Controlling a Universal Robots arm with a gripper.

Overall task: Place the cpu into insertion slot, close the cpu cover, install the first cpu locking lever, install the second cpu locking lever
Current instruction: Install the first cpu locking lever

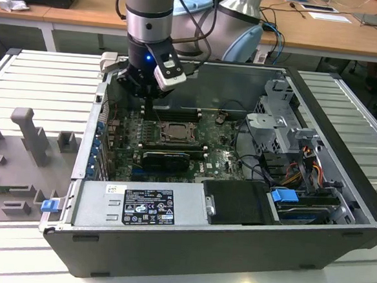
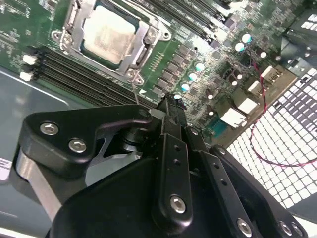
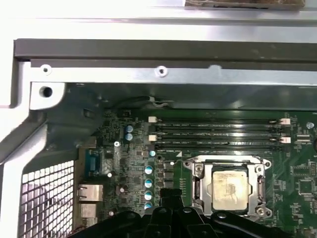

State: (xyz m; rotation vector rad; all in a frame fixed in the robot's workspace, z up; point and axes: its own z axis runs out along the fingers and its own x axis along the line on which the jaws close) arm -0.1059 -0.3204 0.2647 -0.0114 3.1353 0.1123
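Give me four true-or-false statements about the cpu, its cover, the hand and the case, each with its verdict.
1. The cpu lies in the insertion slot. True.
2. The hand is holding the cpu. False: the cpu sits in the insertion slot, apart from the hand.
3. The cpu cover stands upright, swung open. False: it lies flat, framing the cpu.
4. The computer case lies on its side with its interior open to view. True.
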